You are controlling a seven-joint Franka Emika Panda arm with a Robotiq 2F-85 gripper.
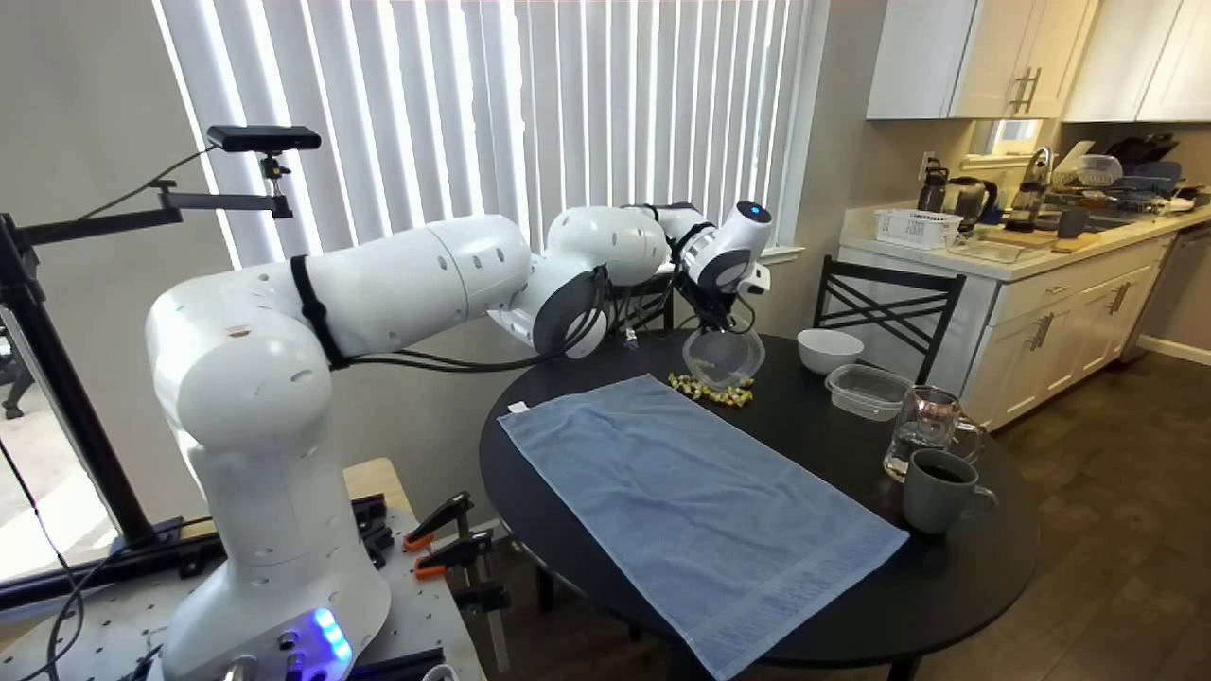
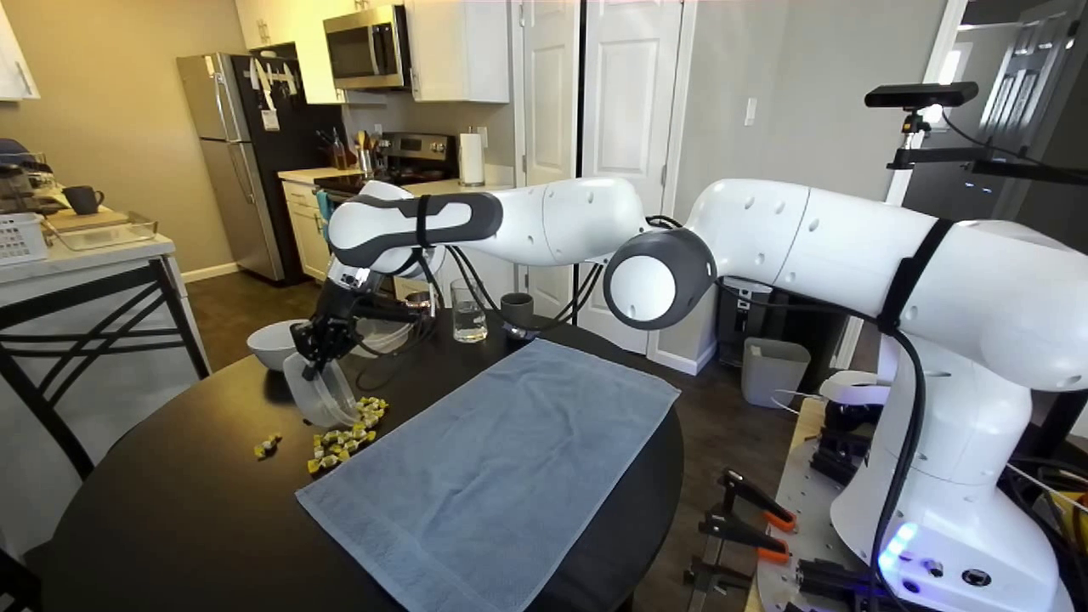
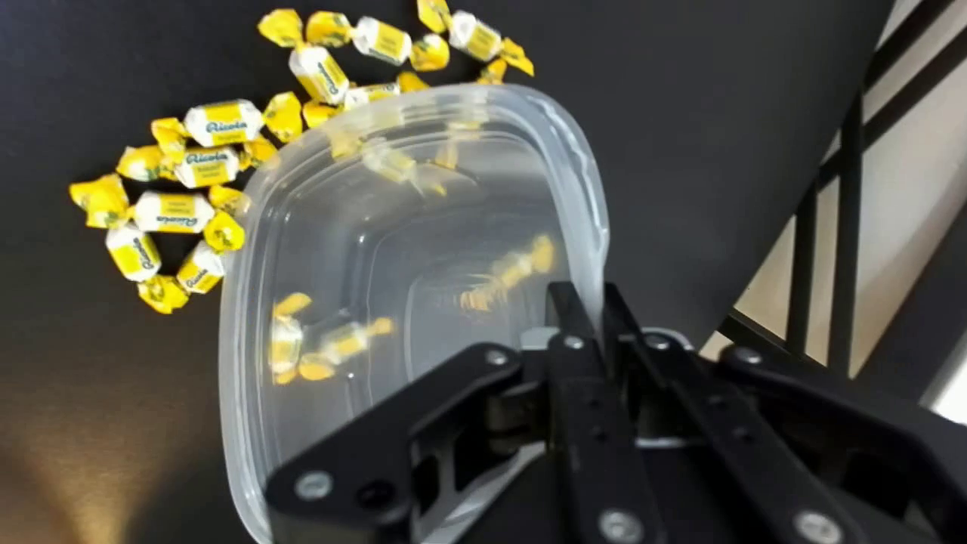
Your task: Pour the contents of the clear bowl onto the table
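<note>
The clear bowl (image 3: 378,227) is a see-through plastic container with rounded corners. My gripper (image 3: 593,298) is shut on its rim, with the wall between the fingertips. In both exterior views the bowl (image 1: 724,355) (image 2: 316,391) is tipped steeply, low over the table (image 2: 170,527); I cannot tell if it touches. The contents, yellow-and-white wrapped candies (image 3: 219,125), lie heaped on the dark top beside its lower edge (image 1: 710,390) (image 2: 344,442). A small separate group (image 2: 267,446) lies apart. Some candies show through the bowl; I cannot tell whether any are inside it.
A blue cloth (image 1: 700,511) (image 2: 501,459) covers the table's middle, close to the candies. A white bowl (image 1: 830,350) (image 2: 272,344), a clear rectangular tub (image 1: 868,392), a glass jar (image 1: 918,435) and a grey mug (image 1: 937,497) stand along the table's edge. A chair (image 1: 889,303) stands behind.
</note>
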